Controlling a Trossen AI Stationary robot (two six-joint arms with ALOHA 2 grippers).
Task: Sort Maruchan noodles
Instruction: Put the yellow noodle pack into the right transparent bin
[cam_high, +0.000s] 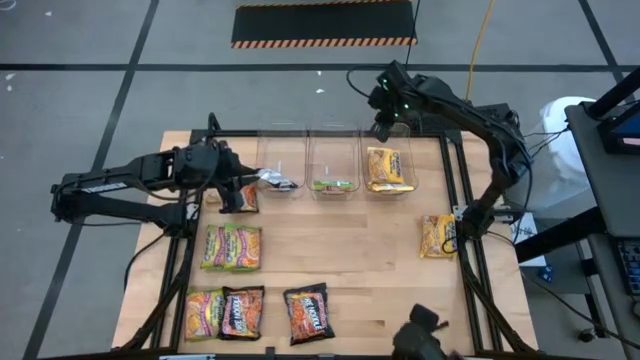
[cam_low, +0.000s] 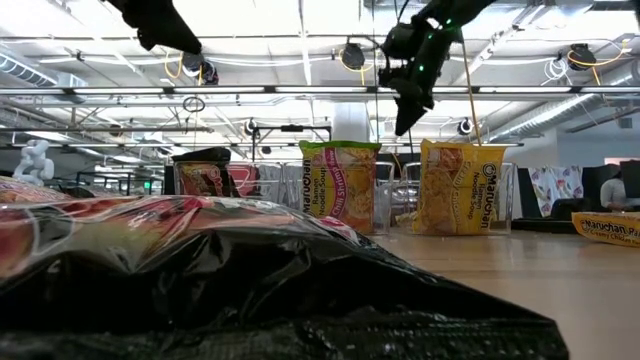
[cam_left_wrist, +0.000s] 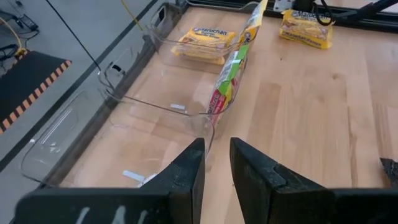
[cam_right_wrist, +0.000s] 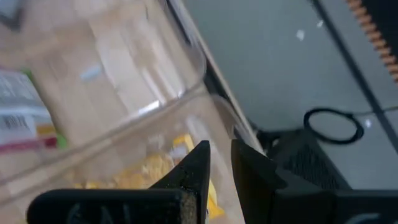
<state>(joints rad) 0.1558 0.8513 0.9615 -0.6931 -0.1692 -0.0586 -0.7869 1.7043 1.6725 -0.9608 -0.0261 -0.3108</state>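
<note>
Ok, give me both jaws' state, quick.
Left gripper: open a narrow gap, empty, by the left bin.
Right gripper: open a narrow gap, empty, above the right bin.

The worktop (cam_high: 380, 260) is pale, smooth wood. The bins (cam_high: 332, 150) are clear glossy plastic, and the noodle packets (cam_high: 231, 247) are shiny, crinkly plastic film.

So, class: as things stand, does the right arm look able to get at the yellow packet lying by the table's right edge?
Probably yes. The yellow packet lies flat in the open on the right arm's side, with nothing on it; the right gripper hangs above the bins, empty.
</note>
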